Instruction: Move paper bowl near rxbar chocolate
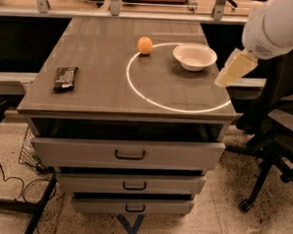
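Note:
The off-white paper bowl sits on the grey cabinet top at the back right, inside a white ring of light. The rxbar chocolate, a flat black bar with white lettering, lies near the left edge of the top. My gripper hangs at the right edge of the top, to the right of the bowl and a little nearer the front, not touching it. It shows as a pale yellowish shape under the white arm.
An orange ball sits on the top left of the bowl. The cabinet top has three drawers below, slightly open. A black office chair stands at the right. Cables lie on the floor at left.

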You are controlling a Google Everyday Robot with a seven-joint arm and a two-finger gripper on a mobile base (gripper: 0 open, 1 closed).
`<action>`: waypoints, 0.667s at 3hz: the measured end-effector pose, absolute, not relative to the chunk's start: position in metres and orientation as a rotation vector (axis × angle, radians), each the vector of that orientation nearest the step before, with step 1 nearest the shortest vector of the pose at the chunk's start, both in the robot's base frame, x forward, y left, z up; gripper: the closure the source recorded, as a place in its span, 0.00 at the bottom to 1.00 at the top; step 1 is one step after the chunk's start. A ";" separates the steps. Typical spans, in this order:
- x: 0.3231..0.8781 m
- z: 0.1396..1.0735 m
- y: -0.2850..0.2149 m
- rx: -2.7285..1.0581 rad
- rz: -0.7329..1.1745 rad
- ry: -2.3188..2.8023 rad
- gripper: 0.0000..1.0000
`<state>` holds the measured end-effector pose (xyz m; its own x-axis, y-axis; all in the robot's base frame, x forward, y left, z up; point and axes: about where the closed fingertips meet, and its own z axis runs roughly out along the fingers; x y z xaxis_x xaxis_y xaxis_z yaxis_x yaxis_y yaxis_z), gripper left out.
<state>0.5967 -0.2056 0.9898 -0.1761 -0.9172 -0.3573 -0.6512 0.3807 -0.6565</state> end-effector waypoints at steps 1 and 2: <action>0.625 0.963 -0.210 -1.352 -0.463 1.862 0.00; 0.655 0.935 -0.213 -1.379 -0.455 1.819 0.00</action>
